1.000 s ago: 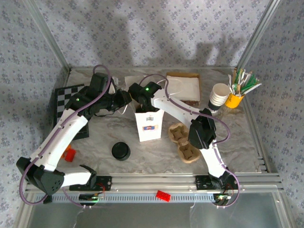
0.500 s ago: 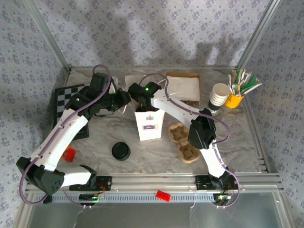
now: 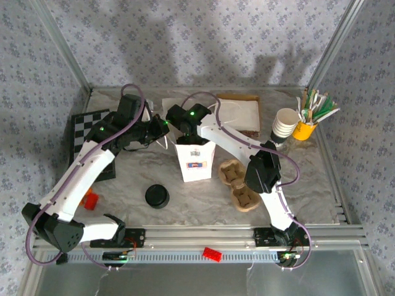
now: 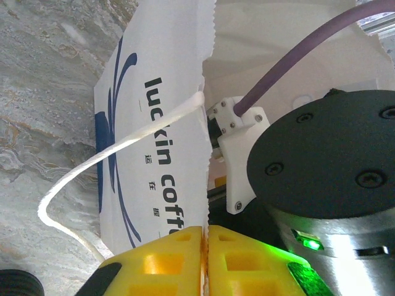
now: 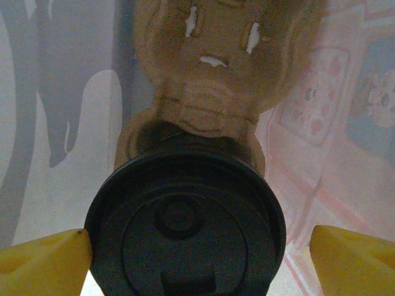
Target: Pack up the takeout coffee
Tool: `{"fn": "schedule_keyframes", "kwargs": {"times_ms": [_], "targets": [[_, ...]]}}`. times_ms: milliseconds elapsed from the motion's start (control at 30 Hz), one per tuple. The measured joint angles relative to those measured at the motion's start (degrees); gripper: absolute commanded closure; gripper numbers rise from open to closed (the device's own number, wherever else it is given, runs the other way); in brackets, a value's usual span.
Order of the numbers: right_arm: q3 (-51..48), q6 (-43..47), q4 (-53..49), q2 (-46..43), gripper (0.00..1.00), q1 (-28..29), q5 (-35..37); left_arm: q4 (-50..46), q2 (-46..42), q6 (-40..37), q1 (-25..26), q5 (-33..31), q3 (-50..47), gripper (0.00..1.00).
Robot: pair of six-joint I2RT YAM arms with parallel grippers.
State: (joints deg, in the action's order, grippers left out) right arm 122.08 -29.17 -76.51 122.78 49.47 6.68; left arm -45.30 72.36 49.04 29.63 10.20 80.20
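the coffee cup (image 5: 185,228), dark lid up, sits in a well of a cardboard carrier (image 5: 203,80) with pale paper walls close around it, seemingly down inside the upright paper bag (image 3: 196,163). the right gripper (image 5: 197,262) hangs over it released, its 2 yellow fingers (image 5: 43,262) spread wide, 1 just beside the lid's rim, the other apart. from above, the right wrist covers the bag's mouth. the left gripper (image 4: 205,253) is clenched on the bag's top edge, near the string handle (image 4: 80,172). beside the bag lie a 2nd carrier (image 3: 239,185) and a loose black lid (image 3: 157,196); a stack of white cups (image 3: 285,125) stands well apart, back right.
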Motion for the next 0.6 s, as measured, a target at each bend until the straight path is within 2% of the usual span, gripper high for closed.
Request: {"fn": "schedule_keyframes", "kwargs": {"times_ms": [200, 600], "targets": [[0.68, -0.22, -0.61, -0.04, 0.00, -0.11, 0.04, -0.26, 0.42, 0.00, 0.00, -0.81, 0.04, 0.91], [4.17, -0.22, -2.12, -1.20, 0.00, -0.26, 0.04, -2.43, 1.97, -0.39, 0.00, -1.88, 2.25, 0.92]]}}
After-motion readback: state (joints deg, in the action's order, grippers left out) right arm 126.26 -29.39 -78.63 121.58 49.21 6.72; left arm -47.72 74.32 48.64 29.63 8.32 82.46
